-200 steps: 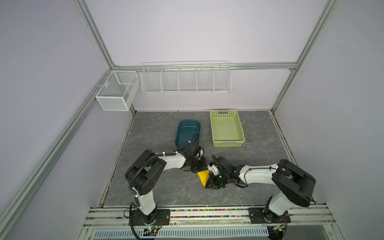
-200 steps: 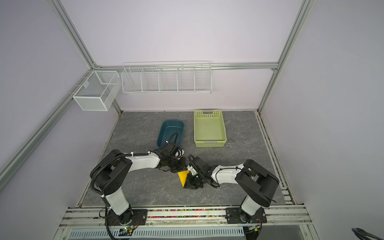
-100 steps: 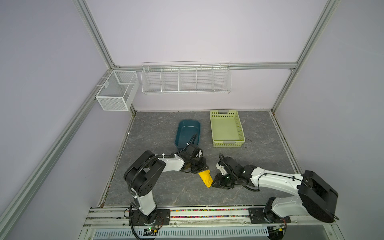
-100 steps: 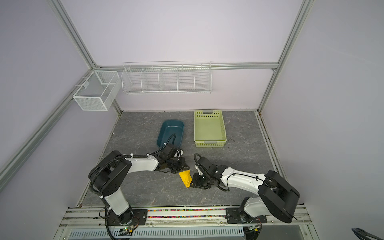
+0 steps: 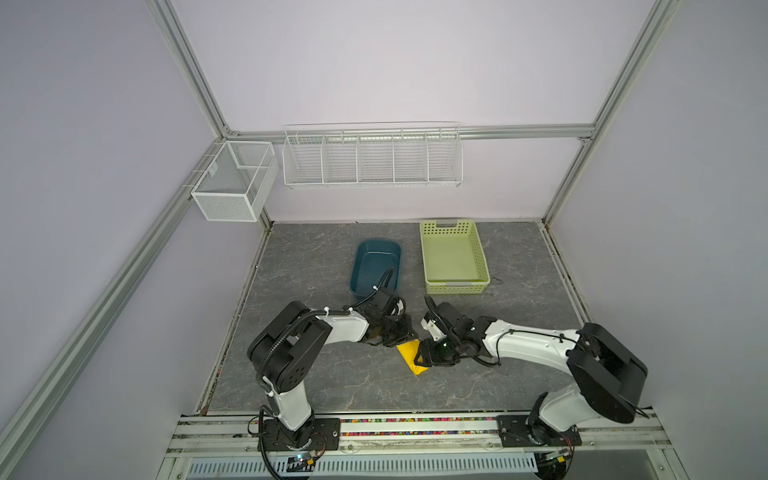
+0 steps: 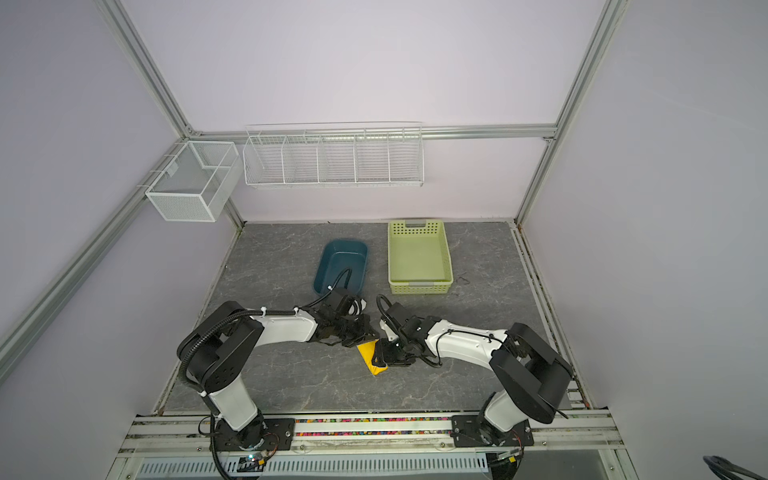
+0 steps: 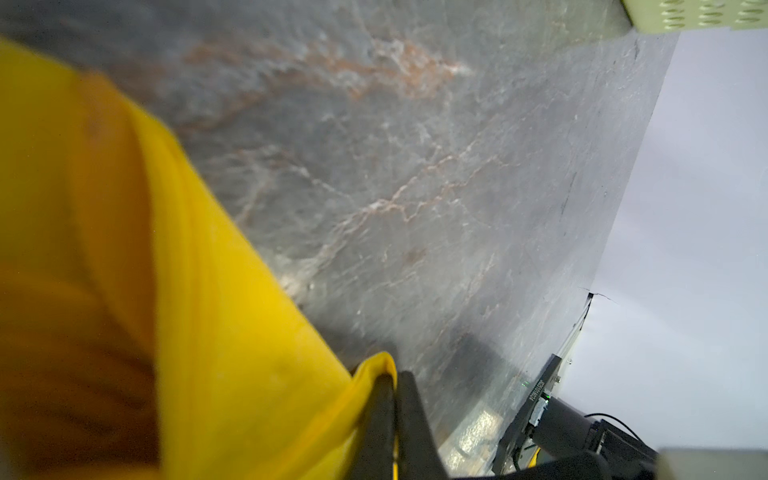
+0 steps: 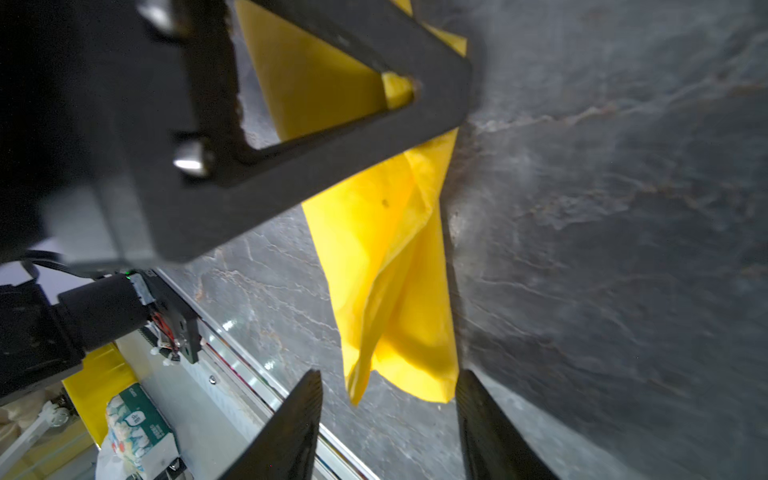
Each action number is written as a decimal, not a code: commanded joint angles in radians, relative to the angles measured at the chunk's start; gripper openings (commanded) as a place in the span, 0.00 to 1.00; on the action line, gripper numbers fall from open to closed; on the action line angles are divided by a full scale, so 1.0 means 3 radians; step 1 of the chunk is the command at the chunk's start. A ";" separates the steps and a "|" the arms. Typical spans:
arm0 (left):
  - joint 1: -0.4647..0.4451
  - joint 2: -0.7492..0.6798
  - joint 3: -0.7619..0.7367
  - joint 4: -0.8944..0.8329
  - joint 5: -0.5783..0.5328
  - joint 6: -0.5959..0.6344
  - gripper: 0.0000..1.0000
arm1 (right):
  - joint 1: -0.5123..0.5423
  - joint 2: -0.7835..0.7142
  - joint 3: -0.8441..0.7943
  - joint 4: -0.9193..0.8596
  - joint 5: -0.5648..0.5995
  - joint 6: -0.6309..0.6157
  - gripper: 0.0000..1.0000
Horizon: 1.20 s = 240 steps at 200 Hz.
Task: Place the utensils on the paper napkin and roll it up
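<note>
The paper napkin (image 5: 409, 355) (image 6: 371, 356) lies as a loose bright yellow roll on the grey table between my two grippers. My left gripper (image 5: 401, 336) (image 7: 394, 376) is shut on a fold at its far end, and yellow paper (image 7: 208, 332) fills the lower left of the left wrist view. My right gripper (image 5: 424, 359) (image 8: 388, 374) is open, its fingers standing to either side of the roll's near end (image 8: 386, 257) without touching it. The utensils are hidden; none shows outside the roll.
A dark teal tub (image 5: 376, 266) and a pale green perforated basket (image 5: 453, 257) stand behind the grippers. A white wire rack (image 5: 372, 156) and a mesh box (image 5: 232, 187) hang on the walls. The metal rail (image 5: 415, 428) runs along the front edge.
My right gripper has opened and let go of the napkin, and its arm still reaches in to it. The napkin looks narrower. The left gripper keeps its grip.
</note>
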<state>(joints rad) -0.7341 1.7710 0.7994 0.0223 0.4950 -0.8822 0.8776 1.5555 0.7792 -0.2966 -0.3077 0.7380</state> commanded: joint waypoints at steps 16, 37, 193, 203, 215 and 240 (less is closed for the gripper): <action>0.0003 0.0183 -0.0119 -0.0330 -0.0393 -0.0010 0.02 | -0.0046 0.0137 0.0063 -0.0044 -0.0035 -0.0137 0.45; 0.0003 0.0177 -0.0118 -0.0329 -0.0399 -0.0006 0.03 | -0.0046 0.0150 0.0038 -0.0024 -0.0029 -0.0114 0.37; 0.0013 -0.0410 0.0097 -0.0708 -0.0644 0.0090 0.31 | -0.0029 0.0062 -0.0321 0.0186 -0.0097 0.0104 0.08; 0.0013 -0.0451 0.0174 -0.0873 -0.0726 0.0158 0.32 | -0.0029 0.0057 -0.0330 0.0190 -0.0094 0.0105 0.07; 0.0013 -0.0472 0.0254 -0.1012 -0.0820 0.0238 0.32 | -0.0027 0.0062 -0.0338 0.0196 -0.0094 0.0104 0.07; 0.0011 -0.0416 0.0409 -0.1202 -0.0882 0.0340 0.34 | -0.0026 0.0082 -0.0328 0.0209 -0.0096 0.0102 0.07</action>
<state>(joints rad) -0.7372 1.6482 0.8661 -0.2272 0.2955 -0.8337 0.8654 1.5757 0.7086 -0.1886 -0.3466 0.7559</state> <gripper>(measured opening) 0.334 0.070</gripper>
